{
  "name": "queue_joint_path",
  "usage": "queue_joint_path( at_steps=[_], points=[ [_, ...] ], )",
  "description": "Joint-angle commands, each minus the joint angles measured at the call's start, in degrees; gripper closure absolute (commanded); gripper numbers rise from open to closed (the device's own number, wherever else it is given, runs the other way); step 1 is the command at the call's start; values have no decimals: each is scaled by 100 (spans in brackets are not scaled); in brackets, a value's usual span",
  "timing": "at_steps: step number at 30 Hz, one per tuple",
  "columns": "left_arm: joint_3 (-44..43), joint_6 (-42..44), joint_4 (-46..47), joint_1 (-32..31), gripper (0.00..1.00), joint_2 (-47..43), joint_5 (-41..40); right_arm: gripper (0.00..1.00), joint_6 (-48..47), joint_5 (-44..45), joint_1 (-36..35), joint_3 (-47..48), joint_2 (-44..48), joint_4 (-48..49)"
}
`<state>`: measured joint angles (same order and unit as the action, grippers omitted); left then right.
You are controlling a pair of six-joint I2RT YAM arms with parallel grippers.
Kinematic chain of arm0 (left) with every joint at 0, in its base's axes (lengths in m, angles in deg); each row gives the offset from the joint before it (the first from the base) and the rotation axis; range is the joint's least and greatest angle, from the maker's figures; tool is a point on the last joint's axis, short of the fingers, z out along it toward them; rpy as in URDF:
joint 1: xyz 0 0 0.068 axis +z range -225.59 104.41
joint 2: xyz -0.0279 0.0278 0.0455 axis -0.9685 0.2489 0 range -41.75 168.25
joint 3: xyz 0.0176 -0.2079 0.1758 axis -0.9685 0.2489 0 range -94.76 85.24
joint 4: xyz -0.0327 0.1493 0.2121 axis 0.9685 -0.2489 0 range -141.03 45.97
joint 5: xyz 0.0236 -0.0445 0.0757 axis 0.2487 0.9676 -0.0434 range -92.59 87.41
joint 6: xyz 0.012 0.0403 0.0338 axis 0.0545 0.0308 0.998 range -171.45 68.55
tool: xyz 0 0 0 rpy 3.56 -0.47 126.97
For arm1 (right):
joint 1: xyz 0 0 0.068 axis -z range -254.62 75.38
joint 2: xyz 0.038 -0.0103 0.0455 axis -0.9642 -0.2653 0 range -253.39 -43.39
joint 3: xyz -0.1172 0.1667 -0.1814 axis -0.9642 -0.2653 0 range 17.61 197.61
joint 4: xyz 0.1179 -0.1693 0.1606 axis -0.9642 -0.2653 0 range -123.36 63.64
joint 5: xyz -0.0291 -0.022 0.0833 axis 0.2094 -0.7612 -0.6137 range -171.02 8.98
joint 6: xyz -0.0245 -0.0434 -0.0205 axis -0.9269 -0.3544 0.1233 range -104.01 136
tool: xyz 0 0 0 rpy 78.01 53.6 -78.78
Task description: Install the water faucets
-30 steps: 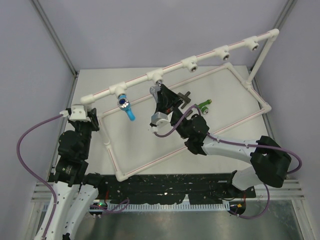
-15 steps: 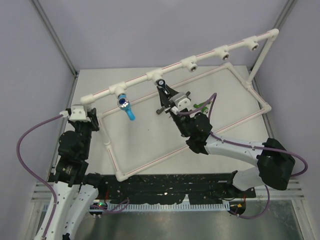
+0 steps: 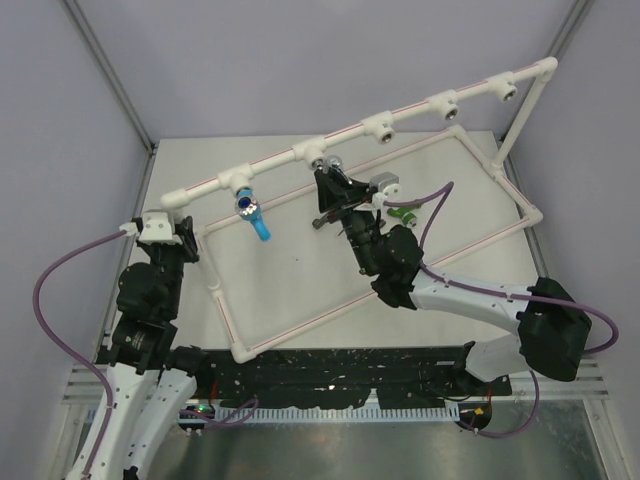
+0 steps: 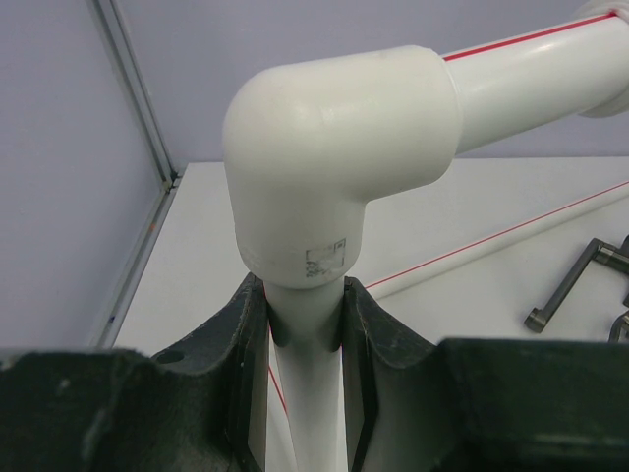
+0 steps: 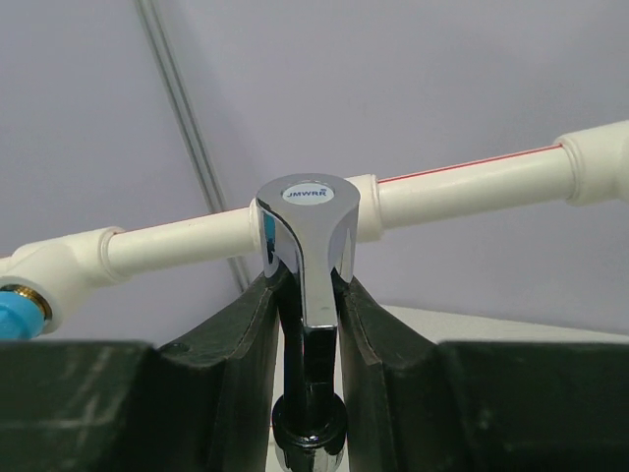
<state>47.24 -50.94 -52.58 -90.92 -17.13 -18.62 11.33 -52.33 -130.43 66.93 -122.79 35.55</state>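
Observation:
My right gripper (image 3: pixel 335 182) is shut on the chrome faucet (image 3: pixel 333 165). It holds the faucet upright just below the second socket (image 3: pixel 318 150) of the white pipe frame (image 3: pixel 400 112). In the right wrist view the faucet's handle (image 5: pixel 308 246) stands between my fingers (image 5: pixel 246 324), with the pipe (image 5: pixel 472 187) behind it. A blue faucet (image 3: pixel 252 213) hangs from the first socket; its edge shows in the right wrist view (image 5: pixel 18 305). A green faucet (image 3: pixel 405 212) and a dark one (image 3: pixel 319 219) lie on the table. My left gripper (image 3: pixel 165 232) is shut on the frame's left upright (image 4: pixel 307 324) under the elbow (image 4: pixel 334 167).
The frame's floor rectangle (image 3: pixel 300 325) surrounds the work area. Three more sockets (image 3: pixel 445 105) sit along the top rail to the right. The dark faucet also shows on the table in the left wrist view (image 4: pixel 570 285). Grey walls close in the back and sides.
My right gripper has swung round with the chrome faucet, keeping it under the second socket. The left arm has not moved.

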Motion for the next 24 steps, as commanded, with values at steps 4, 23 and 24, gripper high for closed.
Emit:
queue_joint_path(
  at_steps=[4, 23, 24],
  points=[
    [82, 195, -436, -154, 100, -151, 259, 95, 1854, 1429, 264, 411, -120, -2005],
    [108, 212, -419, -198, 100, -230, 206, 95, 6065, 1851, 123, 588, 223, -3599],
    [108, 212, -419, -198, 100, -221, 206, 95, 6039, 1860, 123, 588, 197, -3572]
  ],
)
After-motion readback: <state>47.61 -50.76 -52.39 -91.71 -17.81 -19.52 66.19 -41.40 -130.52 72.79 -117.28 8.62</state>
